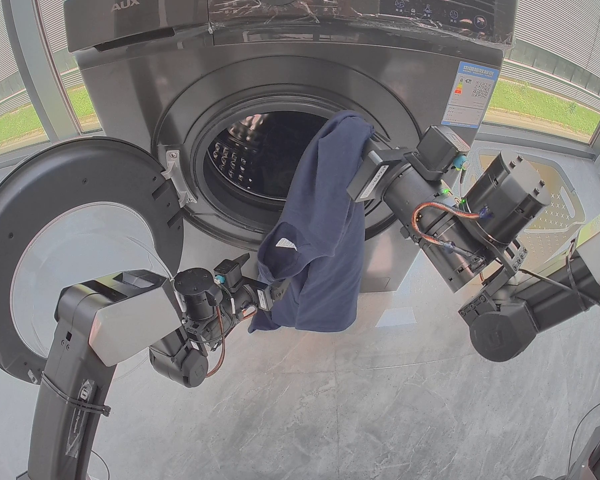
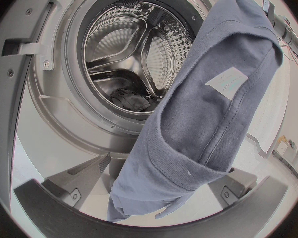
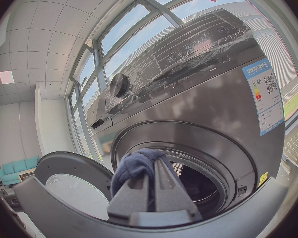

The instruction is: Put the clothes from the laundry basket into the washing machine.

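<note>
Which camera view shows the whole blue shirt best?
The head view: the blue shirt hangs at full length before the washing machine, the left gripper at its lower edge. The left wrist view shows its collar and label close up; the right wrist view, a bunch clamped in the right gripper.

Matt cloth shirt, glossy steel drum

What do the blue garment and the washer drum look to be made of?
The blue garment: soft knit fabric, likely cotton jersey; matte, with ribbed collar and stitched seams. The washer drum: bright metal, probably stainless steel; shiny, embossed and perforated.
</note>
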